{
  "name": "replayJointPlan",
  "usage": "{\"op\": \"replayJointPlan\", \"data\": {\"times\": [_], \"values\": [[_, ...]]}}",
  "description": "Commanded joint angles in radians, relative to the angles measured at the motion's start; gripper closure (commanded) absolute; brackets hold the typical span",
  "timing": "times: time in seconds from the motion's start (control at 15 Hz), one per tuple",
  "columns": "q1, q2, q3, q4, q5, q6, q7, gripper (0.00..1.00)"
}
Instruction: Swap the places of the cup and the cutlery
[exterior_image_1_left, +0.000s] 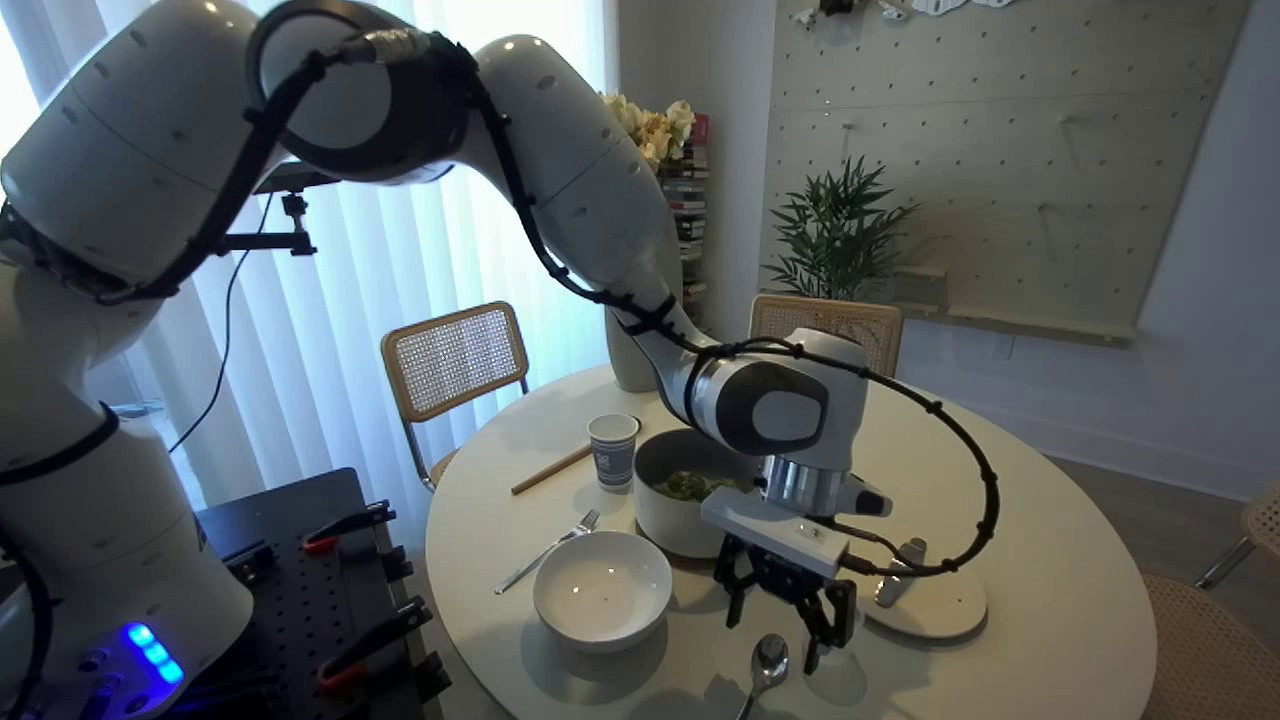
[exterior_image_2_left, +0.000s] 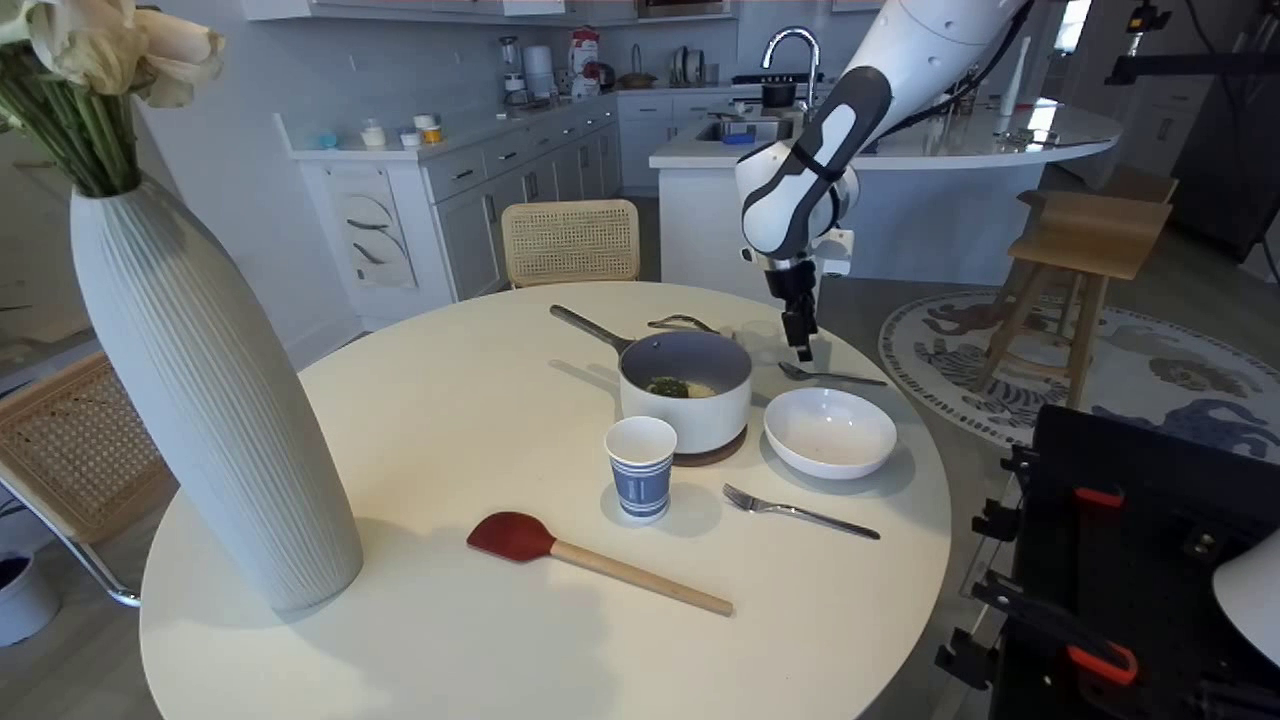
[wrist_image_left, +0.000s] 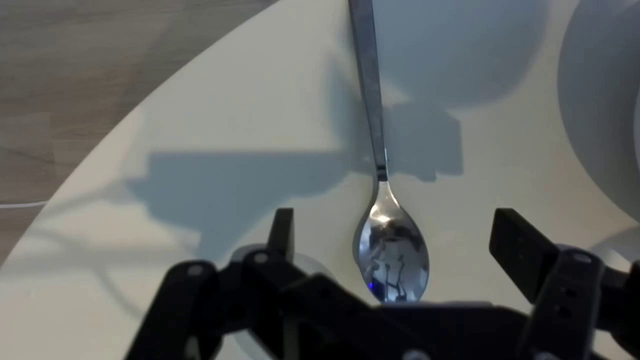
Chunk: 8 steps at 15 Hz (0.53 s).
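1 spoon (wrist_image_left: 378, 145), long axis ~up-down in wrist view, handle top ctr; 1 fork (exterior_image_2_left: 800, 513), tines frame-L in an exterior view; 1 cup (exterior_image_2_left: 642, 472), upright; gripper (wrist_image_left: 394, 232) jaws spread.

1. Black fingers (exterior_image_1_left: 736, 605) hang wide apart over the tabletop (exterior_image_1_left: 1070, 600), and near them gleams the spoon (exterior_image_1_left: 769, 660), its handle running out of view.
2. Across to the white bowl (exterior_image_1_left: 603, 590), with the fork (exterior_image_1_left: 547, 555) just beside it, tines toward the paper cup (exterior_image_1_left: 612, 455)!
3. That cup stands upright beside the pot (exterior_image_1_left: 670, 520), green food (exterior_image_1_left: 688, 486) inside; a wooden handle (exterior_image_1_left: 552, 470) passes behind the cup.
4. And there's the white lid (exterior_image_1_left: 948, 605), a shiny metal handle standing slantwise on it.
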Motion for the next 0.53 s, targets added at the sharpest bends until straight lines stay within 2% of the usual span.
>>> {"op": "replayJointPlan", "data": {"times": [0.0, 0.47], "values": [[-0.024, 0.033, 0.007, 0.058, 0.000, -0.057, -0.050, 0.00], [-0.034, 0.080, 0.011, 0.089, -0.003, -0.073, -0.124, 0.00]]}}
